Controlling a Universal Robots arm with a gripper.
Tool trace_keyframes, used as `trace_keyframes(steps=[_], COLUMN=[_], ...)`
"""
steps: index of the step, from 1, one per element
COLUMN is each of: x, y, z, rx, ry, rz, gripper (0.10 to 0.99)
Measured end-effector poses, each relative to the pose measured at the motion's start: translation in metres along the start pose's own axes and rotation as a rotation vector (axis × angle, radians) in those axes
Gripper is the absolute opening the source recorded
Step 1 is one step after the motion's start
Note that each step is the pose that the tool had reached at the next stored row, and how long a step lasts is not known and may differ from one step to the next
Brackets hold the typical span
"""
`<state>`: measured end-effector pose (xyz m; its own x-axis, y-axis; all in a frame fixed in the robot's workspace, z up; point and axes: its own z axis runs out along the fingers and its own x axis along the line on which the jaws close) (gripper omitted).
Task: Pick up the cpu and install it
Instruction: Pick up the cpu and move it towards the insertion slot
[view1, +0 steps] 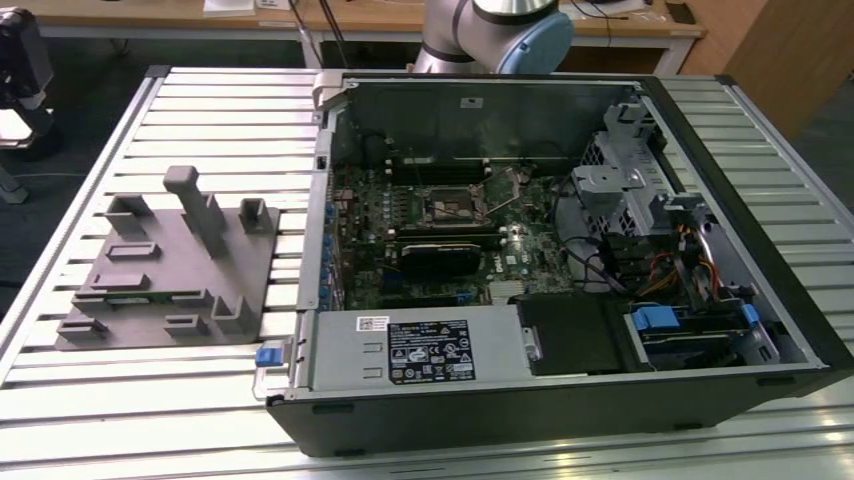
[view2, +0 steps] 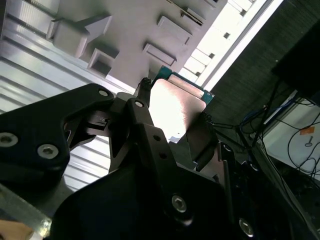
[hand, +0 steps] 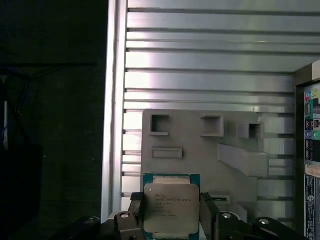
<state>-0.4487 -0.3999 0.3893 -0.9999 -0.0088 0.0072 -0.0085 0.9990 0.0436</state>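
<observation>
The cpu (hand: 171, 206), a small flat square chip with a silver-grey top and green edge, sits between my gripper's (hand: 171, 216) black fingers (hand: 208, 214), which are shut on its two opposite sides. The second wrist view shows the cpu (view2: 176, 102) clamped in the gripper (view2: 175, 127), well above the grey tray (view2: 135, 25). In the first wrist view the grey tray (hand: 195, 145) lies below on the slatted table. In the exterior view the motherboard's black socket frame (view1: 447, 207) lies inside the open computer case (view1: 561, 400).
The grey tray (view1: 160, 262) with its upright blocks stands on the slatted metal table (view1: 120, 400) at the exterior view's left, beside the case. The arm's base (view1: 494, 30) rises behind the case. Cables, drive bays and a power supply (view1: 420, 350) crowd the case's interior.
</observation>
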Motion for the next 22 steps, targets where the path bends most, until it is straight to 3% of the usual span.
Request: trace_keyframes(steps=[22], x=[0.0002], y=[0.0019], z=[-0.0323], rx=[0.000], ry=[0.0000], rz=[0.000], gripper=[0.537])
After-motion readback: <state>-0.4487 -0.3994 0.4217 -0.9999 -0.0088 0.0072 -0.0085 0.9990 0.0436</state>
